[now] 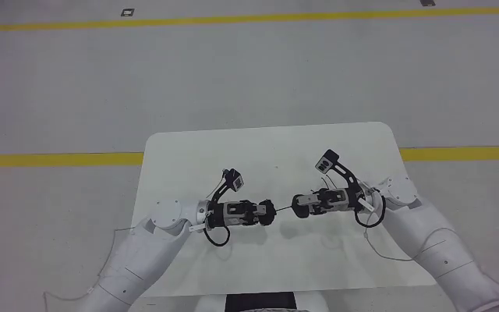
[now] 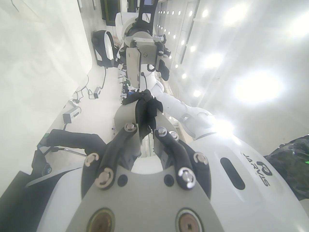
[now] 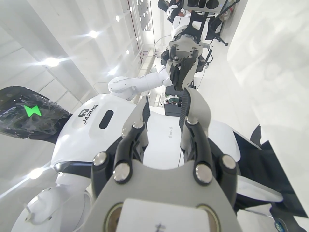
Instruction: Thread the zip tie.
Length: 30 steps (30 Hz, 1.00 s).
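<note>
Right, top view: left gripper [image 1: 269, 212] and right gripper [image 1: 299, 207] face each other tip to tip above the white rounded table [image 1: 234, 152]. A thin black plastic zip tie [image 1: 284, 209] runs from the left gripper's tip toward the right one, clear of the surface.
Left wrist view: the left gripper's black-covered fingers [image 2: 144, 112] are pinched together. The zip tie is too thin to make out here.
Right wrist view: the right gripper's grey fingers [image 3: 193, 107] are apart, with the closed left gripper just beyond them.
</note>
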{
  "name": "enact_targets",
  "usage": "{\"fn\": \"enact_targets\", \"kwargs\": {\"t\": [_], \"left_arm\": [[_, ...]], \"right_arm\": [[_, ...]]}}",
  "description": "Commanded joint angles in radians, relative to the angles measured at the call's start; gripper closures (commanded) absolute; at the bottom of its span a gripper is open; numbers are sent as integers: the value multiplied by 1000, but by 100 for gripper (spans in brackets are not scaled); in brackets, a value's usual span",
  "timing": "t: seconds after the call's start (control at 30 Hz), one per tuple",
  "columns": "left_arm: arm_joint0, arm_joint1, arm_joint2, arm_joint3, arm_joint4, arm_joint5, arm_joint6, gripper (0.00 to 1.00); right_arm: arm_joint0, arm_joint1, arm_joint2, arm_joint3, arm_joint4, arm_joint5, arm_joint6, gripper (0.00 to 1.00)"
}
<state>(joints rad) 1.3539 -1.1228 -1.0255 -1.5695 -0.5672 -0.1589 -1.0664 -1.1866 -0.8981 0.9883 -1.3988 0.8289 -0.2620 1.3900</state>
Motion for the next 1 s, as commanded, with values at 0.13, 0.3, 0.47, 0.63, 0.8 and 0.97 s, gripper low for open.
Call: {"fn": "enact_targets", "kwargs": {"t": [0.13,0.3,0.47,0.63,0.8,0.97], "left_arm": [[0,0,0,0,0,0,0,100],[0,0,0,0,0,0,0,100],[0,0,0,0,0,0,0,100],[0,0,0,0,0,0,0,100],[0,0,0,0,0,0,0,100],[0,0,0,0,0,0,0,100]], "right_arm": [[2,1,-4,5,-2,0,0,77],[4,1,-7,7,-4,-1,0,81],[6,0,-11,8,-6,-2,0,84],[8,0,-17,10,-8,0,0,86],[11,0,-22,14,-8,1,0,90],[15,1,-27,17,-7,1,0,95]]}}
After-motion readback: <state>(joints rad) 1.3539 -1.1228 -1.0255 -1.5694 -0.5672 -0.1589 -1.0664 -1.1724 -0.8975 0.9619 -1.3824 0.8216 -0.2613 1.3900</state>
